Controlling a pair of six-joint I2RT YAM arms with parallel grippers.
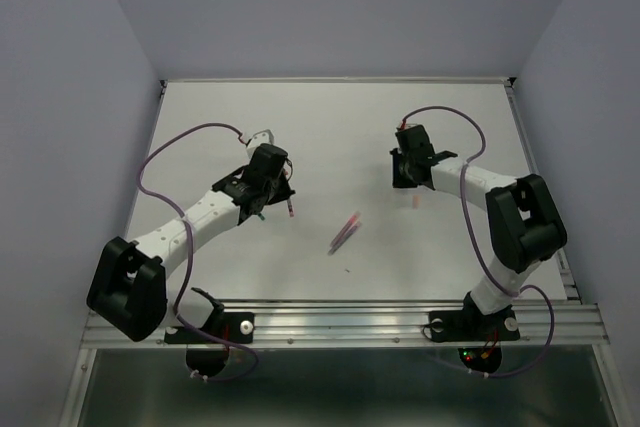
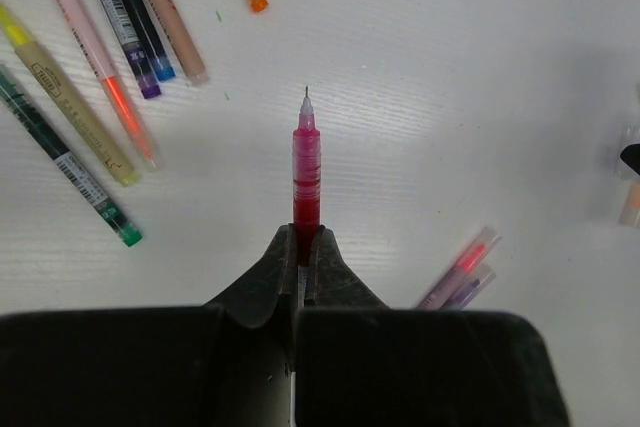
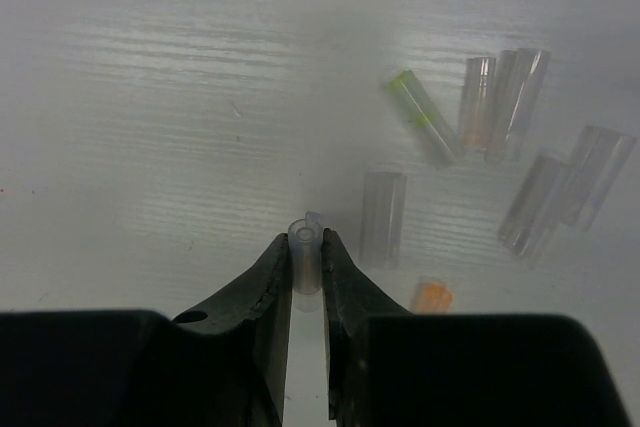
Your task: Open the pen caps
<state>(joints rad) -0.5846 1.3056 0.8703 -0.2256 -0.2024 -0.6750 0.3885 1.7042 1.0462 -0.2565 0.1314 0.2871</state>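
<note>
My left gripper [image 2: 306, 232] is shut on a red pen [image 2: 306, 162] whose bare tip points away from me over the table. My right gripper [image 3: 306, 239] is shut on a clear pen cap [image 3: 306, 259], held upright just above the table. Several loose clear caps [image 3: 383, 219] lie to its right, one yellow-tinted [image 3: 425, 117], beside a small orange piece [image 3: 432, 295]. From above, the left gripper [image 1: 278, 195] is mid-left and the right gripper [image 1: 402, 177] mid-right, well apart.
Several pens [image 2: 95, 97] lie fanned out to the upper left of the left gripper. A pink and a purple pen [image 2: 462, 269], both with clear caps on, lie to its right, seen from above as a pink streak [image 1: 345, 232]. The table's side rails [image 1: 540, 187] are well away from both grippers.
</note>
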